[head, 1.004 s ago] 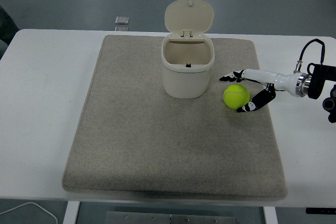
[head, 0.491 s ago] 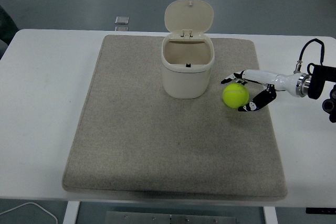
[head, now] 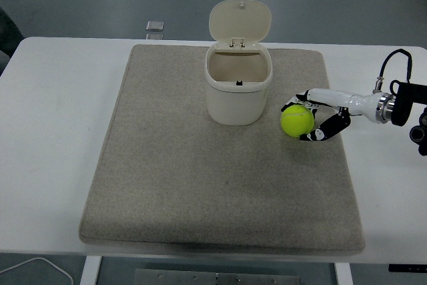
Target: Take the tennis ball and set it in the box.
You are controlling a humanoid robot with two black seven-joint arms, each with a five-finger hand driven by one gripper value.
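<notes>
Reaching in from the right edge, the robot's right hand (head: 312, 117), white at the wrist with black fingers, is curled around the fuzzy yellow-green tennis ball (head: 297, 121), one finger set above the ball and others wrapping it from below and behind, so the hand appears to grip it. Whether the ball is off the surface or resting on it cannot be told from this high view. It sits over the right part of the grey felt mat (head: 173, 178), just beside the cream plastic box with its hinged lid standing open (head: 238, 85), apart from its right wall and lower than its rim. The box interior looks empty. The mat lies on the white counter (head: 53, 131), and a small silver-grey rectangular object (head: 155, 26) rests near the far edge. The left arm is out of view. By my reading the grasp is made, while lifting, carrying over the rim and releasing are left.
</notes>
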